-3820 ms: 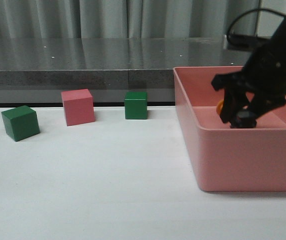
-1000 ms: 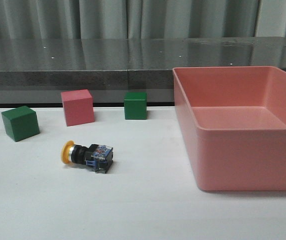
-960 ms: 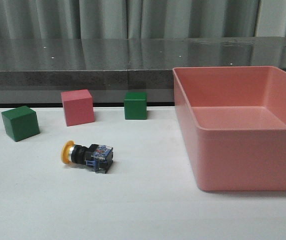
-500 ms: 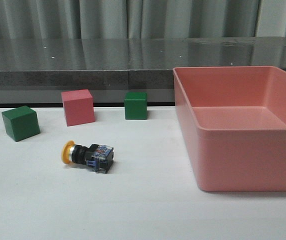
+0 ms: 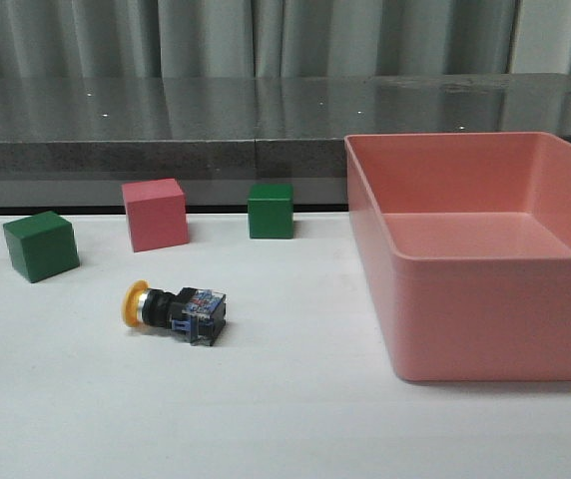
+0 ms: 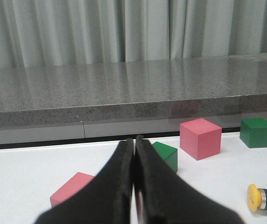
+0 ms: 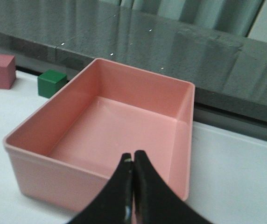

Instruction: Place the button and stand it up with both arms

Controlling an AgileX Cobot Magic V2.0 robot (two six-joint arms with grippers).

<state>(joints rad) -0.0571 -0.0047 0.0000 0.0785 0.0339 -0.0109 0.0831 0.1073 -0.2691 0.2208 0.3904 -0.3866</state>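
surface point(image 5: 295, 419): white, carries everything; grey stone ledge + curtains behind.
pink bin point(image 5: 485, 319): big, on the robot's right side of the surface, nothing seen inside it in front or right wrist view.
cubes: pink cube point(image 5: 155, 213) and two green ones, green cube far left point(image 5: 40, 244) + green cube mid point(image 5: 271, 210), in a loose row toward the back. Left wrist view also shows another pink block point(image 6: 70, 189) near that arm, not seen in front view.
button point(image 5: 174, 307): lying on its side on the open surface, in front of the pink cube, well apart from the bin. Yellow cap points to the left, black body in the middle, blue/clear base to the right. Touching no cube.
left end effector point(image 6: 134, 184): fingers pressed together, holding nothing; button sits off to its right, near frame edge.
right end effector point(image 7: 132, 182): fingers together too, empty, hovering near the bin's near wall.
step in hand (my read): placing looks done, standing not yet. Neither arm in front view.
how to do it well: open left wide first, come in low, pinch the black body across its width, not the cap. Tip it w/ base down, cap up. Right arm could steady the base so it doesn't slide. Release slowly; blocky base should sit flat.
risk: round body may roll away if nudged from one side only.
writing/brands: none readable; base has some marks, too small to tell.
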